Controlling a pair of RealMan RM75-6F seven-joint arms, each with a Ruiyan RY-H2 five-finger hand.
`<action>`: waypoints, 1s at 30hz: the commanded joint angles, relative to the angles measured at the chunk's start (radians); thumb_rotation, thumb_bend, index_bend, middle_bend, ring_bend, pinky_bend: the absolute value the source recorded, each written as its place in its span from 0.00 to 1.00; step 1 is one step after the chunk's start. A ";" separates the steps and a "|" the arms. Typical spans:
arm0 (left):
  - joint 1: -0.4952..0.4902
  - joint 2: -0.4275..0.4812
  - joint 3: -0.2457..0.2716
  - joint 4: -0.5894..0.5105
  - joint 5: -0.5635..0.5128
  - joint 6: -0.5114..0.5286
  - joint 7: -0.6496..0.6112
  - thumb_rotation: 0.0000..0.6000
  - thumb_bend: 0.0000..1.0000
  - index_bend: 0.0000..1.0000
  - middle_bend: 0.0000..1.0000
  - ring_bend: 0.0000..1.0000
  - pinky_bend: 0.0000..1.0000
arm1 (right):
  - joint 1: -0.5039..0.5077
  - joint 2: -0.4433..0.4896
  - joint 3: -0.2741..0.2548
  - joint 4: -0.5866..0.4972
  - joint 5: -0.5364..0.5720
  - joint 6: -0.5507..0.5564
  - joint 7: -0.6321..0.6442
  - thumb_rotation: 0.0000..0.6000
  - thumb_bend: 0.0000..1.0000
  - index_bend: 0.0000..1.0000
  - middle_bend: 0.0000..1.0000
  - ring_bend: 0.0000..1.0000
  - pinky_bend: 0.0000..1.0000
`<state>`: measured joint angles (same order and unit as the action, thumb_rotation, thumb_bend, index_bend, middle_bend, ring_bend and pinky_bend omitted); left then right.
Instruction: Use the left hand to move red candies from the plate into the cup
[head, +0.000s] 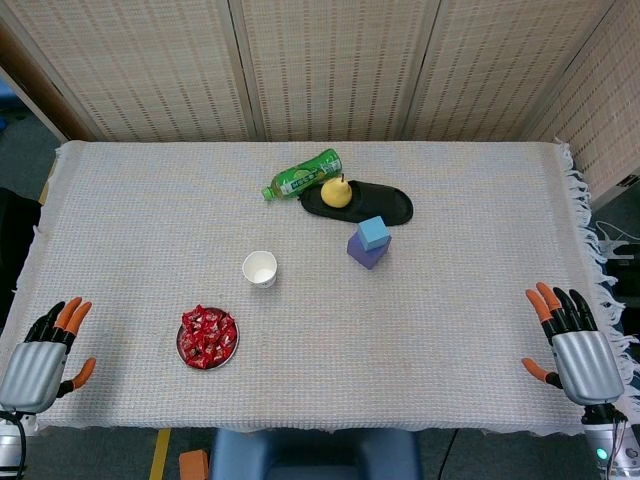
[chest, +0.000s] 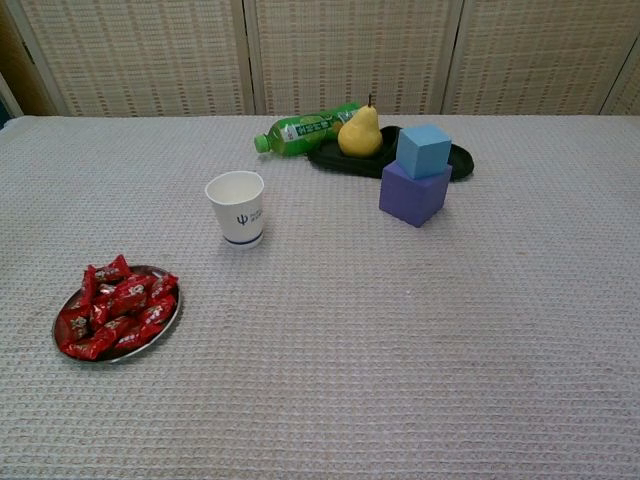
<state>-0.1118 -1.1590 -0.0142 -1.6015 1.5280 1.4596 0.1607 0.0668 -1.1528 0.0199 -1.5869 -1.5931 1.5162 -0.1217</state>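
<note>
We see candies (chest: 117, 308) on a plate (chest: 62, 335), the cup (chest: 237, 208) behind to its right, well apart.

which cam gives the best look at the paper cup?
Chest view. The paper cup appears large and side-on, upright, with its blue logo and open rim readable. Head view shows it small from above: mostly the rim and white interior, little of the wall.

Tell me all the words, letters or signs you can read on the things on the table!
"ψ": a small dark blue sign that looks like this letter, on the white cup, above its blue stripe.
Green bottle: its label has white writing, but it is too blurred to read.
Red candies: the wrappers have tiny white print, too small to read.
The pear and the two blocks show no writing.
</note>
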 joint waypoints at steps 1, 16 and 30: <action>-0.001 -0.002 0.003 0.003 0.004 -0.002 -0.001 1.00 0.34 0.00 0.00 0.00 0.16 | -0.002 0.001 0.000 -0.002 -0.004 0.006 0.001 1.00 0.00 0.00 0.00 0.00 0.00; -0.032 -0.113 0.088 0.019 0.150 -0.070 0.080 1.00 0.34 0.00 0.00 0.00 0.26 | -0.008 0.003 -0.003 -0.005 -0.013 0.014 0.005 1.00 0.00 0.00 0.00 0.00 0.00; -0.122 -0.276 -0.008 -0.015 -0.010 -0.234 0.457 1.00 0.34 0.00 0.00 0.00 0.39 | 0.008 0.007 -0.006 -0.014 -0.005 -0.026 0.003 1.00 0.00 0.00 0.00 0.00 0.00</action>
<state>-0.2106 -1.4055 0.0008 -1.6131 1.5566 1.2602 0.5717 0.0747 -1.1457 0.0138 -1.6009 -1.5984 1.4901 -0.1183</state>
